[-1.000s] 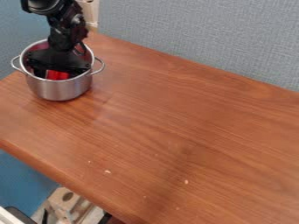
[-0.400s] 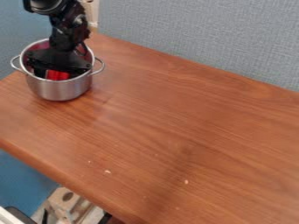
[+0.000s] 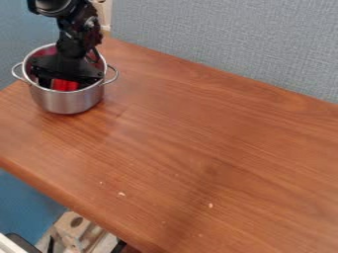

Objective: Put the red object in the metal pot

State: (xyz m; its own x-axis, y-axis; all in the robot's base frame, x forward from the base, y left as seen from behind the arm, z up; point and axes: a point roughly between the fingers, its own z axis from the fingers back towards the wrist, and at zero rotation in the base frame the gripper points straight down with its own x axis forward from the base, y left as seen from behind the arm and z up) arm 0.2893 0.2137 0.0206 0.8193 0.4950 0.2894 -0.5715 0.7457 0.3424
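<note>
- Across most of the view: wooden tabletop (image 3: 199, 138), reddish-brown grain, bare but for a few pale specks toward the near edge; its visible corner is at the back, behind the pot.
- Behind it: blue-grey wall (image 3: 251, 40) along the top and right.
- Top left: black robot arm (image 3: 73, 15) comes down at a steep angle into the pot.
- Far-left corner of tabletop: metal pot (image 3: 63, 91), shiny, round, straight sides, small side handle facing right, standing upright close to the edge.
- Inside the pot's mouth: gripper (image 3: 66, 67), dark fingers spread wide, reaching below the rim; nothing seen pinched between them.
- Within the pot: red object (image 3: 61, 84), red showing low between and around the fingers, lying inside the wall; exact pose hard to tell, partly hidden by gripper.
- Bottom left, below the tabletop edge: pale frame bits (image 3: 73, 237), blurry, can't ID.
</note>
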